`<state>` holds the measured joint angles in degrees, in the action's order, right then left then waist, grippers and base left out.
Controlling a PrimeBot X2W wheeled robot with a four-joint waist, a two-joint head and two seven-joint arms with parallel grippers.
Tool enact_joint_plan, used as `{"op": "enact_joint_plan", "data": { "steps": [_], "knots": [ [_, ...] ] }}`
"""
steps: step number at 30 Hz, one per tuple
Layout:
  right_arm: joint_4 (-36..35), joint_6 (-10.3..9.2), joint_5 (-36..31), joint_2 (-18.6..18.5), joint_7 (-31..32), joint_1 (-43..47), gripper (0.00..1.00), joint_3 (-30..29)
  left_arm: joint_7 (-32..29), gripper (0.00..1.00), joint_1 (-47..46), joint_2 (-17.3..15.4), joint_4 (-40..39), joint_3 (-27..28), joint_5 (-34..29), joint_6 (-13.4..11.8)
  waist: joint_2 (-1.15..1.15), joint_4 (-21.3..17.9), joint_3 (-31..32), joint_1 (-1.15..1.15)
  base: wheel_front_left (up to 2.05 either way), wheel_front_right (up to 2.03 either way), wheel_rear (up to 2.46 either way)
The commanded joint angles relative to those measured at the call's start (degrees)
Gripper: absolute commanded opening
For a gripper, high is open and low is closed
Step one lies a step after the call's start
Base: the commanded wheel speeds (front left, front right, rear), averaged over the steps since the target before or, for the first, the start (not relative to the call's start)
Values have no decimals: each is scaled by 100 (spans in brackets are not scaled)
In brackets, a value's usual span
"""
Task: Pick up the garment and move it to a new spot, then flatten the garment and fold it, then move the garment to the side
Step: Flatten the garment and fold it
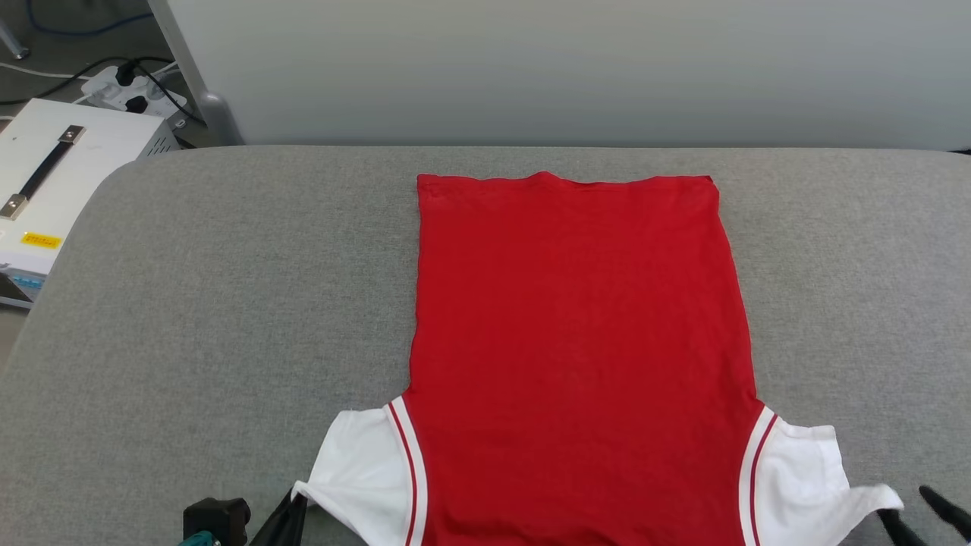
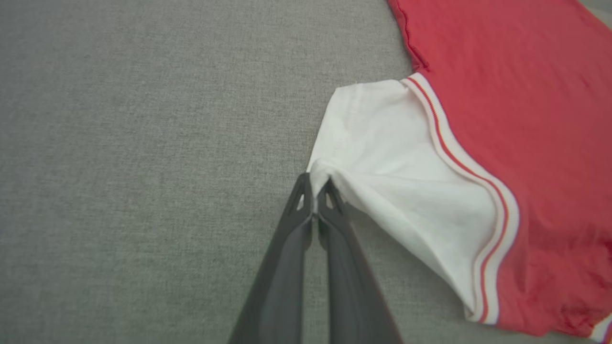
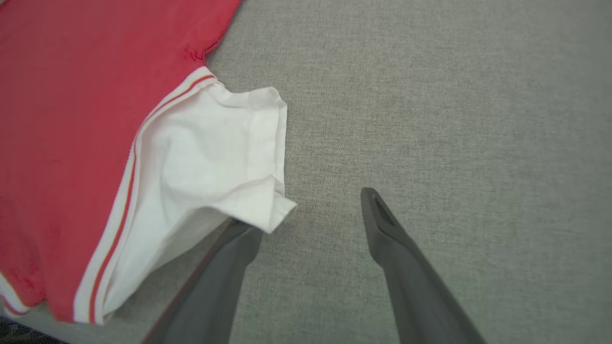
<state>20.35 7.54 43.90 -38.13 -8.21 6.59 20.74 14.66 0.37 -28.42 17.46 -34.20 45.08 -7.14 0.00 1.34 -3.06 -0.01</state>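
Red jersey T-shirt (image 1: 576, 341) spread flat between both grippers on grey fabric surface (image 1: 227, 303), left gripper (image 2: 315, 193) pinching left sleeve corner (image 2: 319, 168), right gripper (image 3: 313, 210) spread wide, right sleeve (image 3: 215, 153) draped over one fingertip

There is one garment (image 1: 580, 341) on one grey padded surface (image 1: 227, 303). It has two white sleeves, one at the left (image 1: 364, 462) and one at the right (image 1: 804, 478), and one thin red stripe runs along each sleeve seam. There are two grippers, the left gripper (image 2: 315, 188) and the right gripper (image 3: 311, 210), each with two dark fingers (image 2: 344, 267). Off the surface's far left corner there is one white case (image 1: 76, 197) with one black handle (image 1: 45, 171) and one yellow label (image 1: 40, 240). There is also one white power strip (image 1: 152, 95), with what seem to be two black plugs, though that corner is too small to be sure, and one grey metal leg (image 1: 193, 76)
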Motion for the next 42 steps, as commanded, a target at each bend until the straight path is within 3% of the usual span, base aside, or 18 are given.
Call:
{"op": "enact_joint_plan", "data": {
  "steps": [1, 9, 16, 20, 24, 29, 32, 37, 42],
  "knots": [
    [-172, -5, -34, -57, 1, -107, 100, -217, 33, 0, -77, 37, -80, 69, -79, -23, 0, 30, -28, 1, 0, 0, 0],
    [-1120, -5, -411, -217, 46, -832, 100, -1625, 34, 0, -138, 229, -726, 392, -561, -197, 0, 324, -387, 1, 0, 0, 0],
    [-1778, -5, -551, -360, 1006, -2390, 100, -2212, 34, 0, -374, 438, -1180, 465, -969, -204, 0, 705, -1169, 1, 0, 0, 0],
    [-1839, -5, -568, -598, 1702, -3545, 100, -2011, 34, 0, -544, 630, -1341, 553, -1122, -118, 0, 923, -1637, 1, 0, 0, 0],
    [-1393, -5, -494, -702, 2692, -4703, 100, -1604, 34, 0, -758, 817, -1389, 656, -1323, 18, 0, 1121, -2026, 1, 0, 0, 0],
    [-490, -5, -257, -692, 4780, -5792, 100, -956, 34, 0, -943, 1067, -1482, 768, -1563, 175, 0, 1320, -2416, 1, 0, 0, 0],
    [-83, -5, -198, -613, 5696, -6278, 100, -781, 34, 0, -1036, 1225, -1473, 806, -1685, 289, 0, 1444, -2631, 1, 0, 0, 0],
    [374, -5, -332, -456, 6544, -6768, 100, -642, 34, 0, -1155, 1464, -1430, 903, -1860, 455, 0, 1585, -2939, 1, 0, 0, 0],
    [732, -5, -552, -298, 6774, -6830, 100, -578, 34, 0, -1191, 1671, -1379, 994, -2046, 641, 0, 1702, -3148, 1, 0, 0, 0]
  ]
}}
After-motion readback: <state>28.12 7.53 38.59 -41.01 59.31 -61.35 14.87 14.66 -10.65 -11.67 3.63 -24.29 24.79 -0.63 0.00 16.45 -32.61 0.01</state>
